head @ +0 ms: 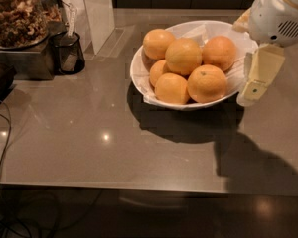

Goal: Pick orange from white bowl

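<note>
The white bowl point(136, 71) sits on the grey counter at centre back and holds several oranges. A plain orange point(219, 52) lies at the bowl's right side, and the orange with a green stem dot point(207, 83) lies in front of it. Other plain oranges point(184, 56) fill the middle and left. My gripper point(249, 51) hangs at the bowl's right rim, just right of the plain orange. Its fingers point(259, 73) are spread apart and hold nothing. One cream finger reaches down over the rim; the other shows near the far rim.
A small black mesh cup point(68, 52) stands at the back left beside a metal box with a glass jar of brown snacks point(17, 16). A white upright panel point(97, 11) is behind it. A black cable point(2, 148) runs along the left edge. The counter's front edge point(139, 186) is near.
</note>
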### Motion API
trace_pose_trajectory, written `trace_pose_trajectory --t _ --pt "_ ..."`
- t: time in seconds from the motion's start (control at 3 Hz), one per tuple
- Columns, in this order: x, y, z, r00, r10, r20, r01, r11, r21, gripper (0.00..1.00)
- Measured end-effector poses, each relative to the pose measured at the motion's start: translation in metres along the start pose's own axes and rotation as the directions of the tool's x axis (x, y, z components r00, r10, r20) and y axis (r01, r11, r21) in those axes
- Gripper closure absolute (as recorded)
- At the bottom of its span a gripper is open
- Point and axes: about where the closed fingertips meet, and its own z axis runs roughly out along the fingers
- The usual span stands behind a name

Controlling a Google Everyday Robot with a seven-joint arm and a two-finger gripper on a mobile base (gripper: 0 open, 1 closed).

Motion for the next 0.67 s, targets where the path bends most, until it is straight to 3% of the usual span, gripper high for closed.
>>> trace_pose_trajectory --t 0.67 --pt "-0.0137 -0.0124 0.0101 1.000 -0.013 0.006 0.013 0.9999 -0.004 0.02"
